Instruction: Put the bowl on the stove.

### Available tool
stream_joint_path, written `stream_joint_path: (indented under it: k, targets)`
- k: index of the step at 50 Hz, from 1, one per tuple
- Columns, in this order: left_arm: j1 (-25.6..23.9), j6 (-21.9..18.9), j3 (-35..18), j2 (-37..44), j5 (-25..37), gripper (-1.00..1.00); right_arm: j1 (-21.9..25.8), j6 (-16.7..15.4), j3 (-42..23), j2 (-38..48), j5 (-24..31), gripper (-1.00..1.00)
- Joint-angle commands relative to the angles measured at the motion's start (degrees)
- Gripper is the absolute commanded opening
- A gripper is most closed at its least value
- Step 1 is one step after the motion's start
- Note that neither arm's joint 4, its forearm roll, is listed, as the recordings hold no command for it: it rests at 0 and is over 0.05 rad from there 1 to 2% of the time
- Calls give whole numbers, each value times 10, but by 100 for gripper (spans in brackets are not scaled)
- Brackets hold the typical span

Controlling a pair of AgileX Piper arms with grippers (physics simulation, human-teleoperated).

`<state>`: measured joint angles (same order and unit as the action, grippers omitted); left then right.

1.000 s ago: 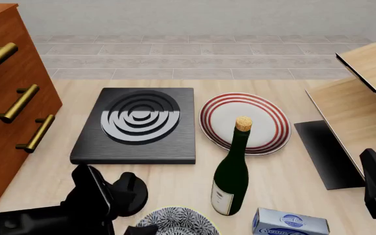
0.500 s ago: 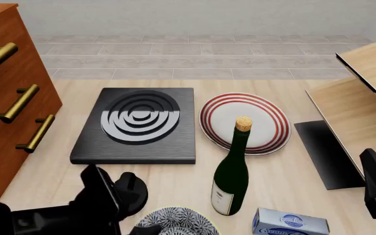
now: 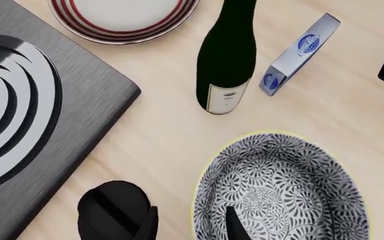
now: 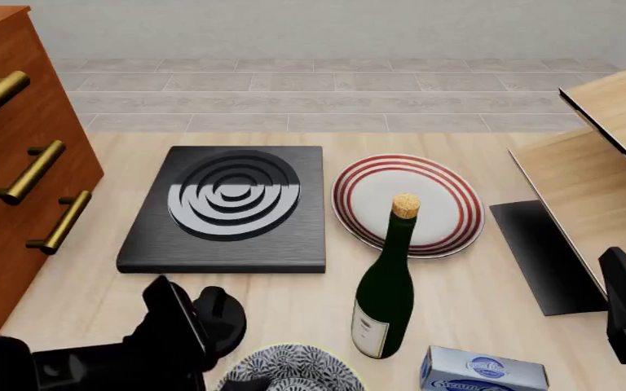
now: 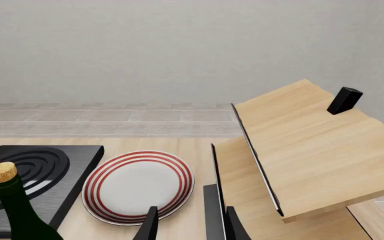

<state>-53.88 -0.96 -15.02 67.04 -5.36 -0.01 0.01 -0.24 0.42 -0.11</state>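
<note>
Light was even and soft across all three views, bright without harsh spots, as in a clean render. Shadows were faint: a thin dark edge lay under the stove (image 4: pixel 226 210) and a soft patch beside the bottle (image 4: pixel 385 285). The burner rings carried a broad pale sheen, split sharply from their black half. The bottle glass showed only a dull highlight. Focus was sharp from near to far, with no motion blur. Edge distortion seemed slight, though straight lines near the corners were too few to judge well.
</note>
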Motion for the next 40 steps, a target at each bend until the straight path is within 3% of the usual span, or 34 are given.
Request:
stream_joint_path:
  k: [1,40]
  targets:
    - [-4,-5,0,4,0,100,0,0,0,0,0,100]
    - [-3,-22,11,66,-60,100,0,0,0,0,0,100]
